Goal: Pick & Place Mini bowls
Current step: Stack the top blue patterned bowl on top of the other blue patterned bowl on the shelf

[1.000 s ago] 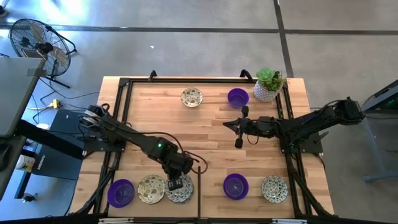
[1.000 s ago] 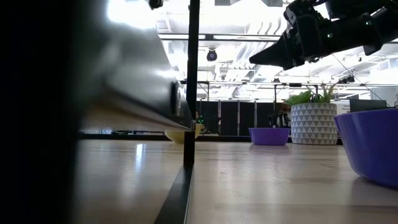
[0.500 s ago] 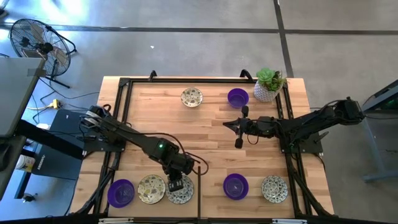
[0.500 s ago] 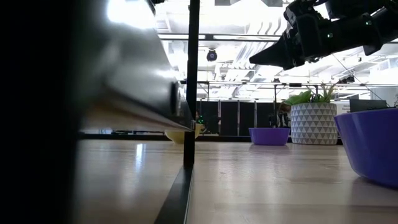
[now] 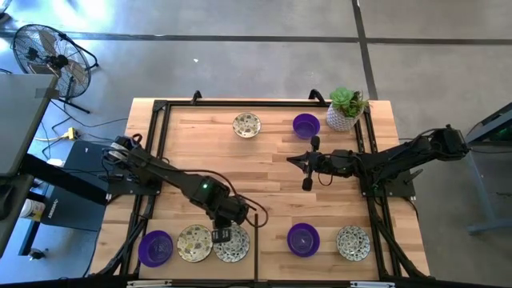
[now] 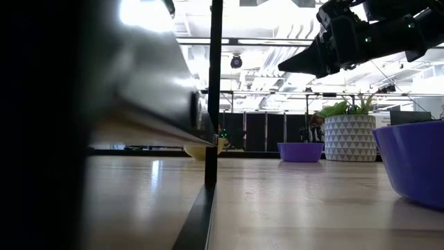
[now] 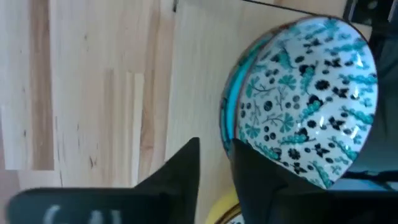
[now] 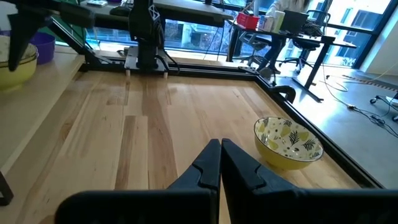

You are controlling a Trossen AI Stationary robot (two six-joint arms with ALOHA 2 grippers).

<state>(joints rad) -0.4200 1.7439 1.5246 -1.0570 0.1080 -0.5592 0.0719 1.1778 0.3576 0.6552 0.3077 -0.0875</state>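
Looking straight down in the high view, the left gripper (image 5: 222, 234) sits over the near edge of the counter (image 5: 264, 172), directly above the rim of a floral mini bowl (image 5: 233, 247). A second floral mini bowl (image 5: 194, 242) touches that bowl on one side, and a purple mini bowl (image 5: 155, 247) lies just beyond it. The right gripper (image 5: 306, 166) hangs over the middle of the counter, clenched and holding nothing. Further mini bowls lie apart: a floral one (image 5: 246, 125) and a purple one (image 5: 306, 126) at the far edge beside the potted plant (image 5: 346, 108), and a purple one (image 5: 303, 239) and a floral one (image 5: 353, 242) at the near edge.

The low view shows a purple mini bowl (image 6: 412, 160) close at the side, another (image 6: 300, 151) farther off next to the plant pot (image 6: 349, 137), and the right arm overhead.

The left wrist view shows the left gripper's fingers (image 7: 177, 171) parted, one on each side of the floral mini bowl's rim (image 7: 306, 99), not pressing on it.

The right wrist view shows closed fingers (image 8: 210, 165) above bare wood, with a yellow-patterned mini bowl (image 8: 287, 142) well ahead.
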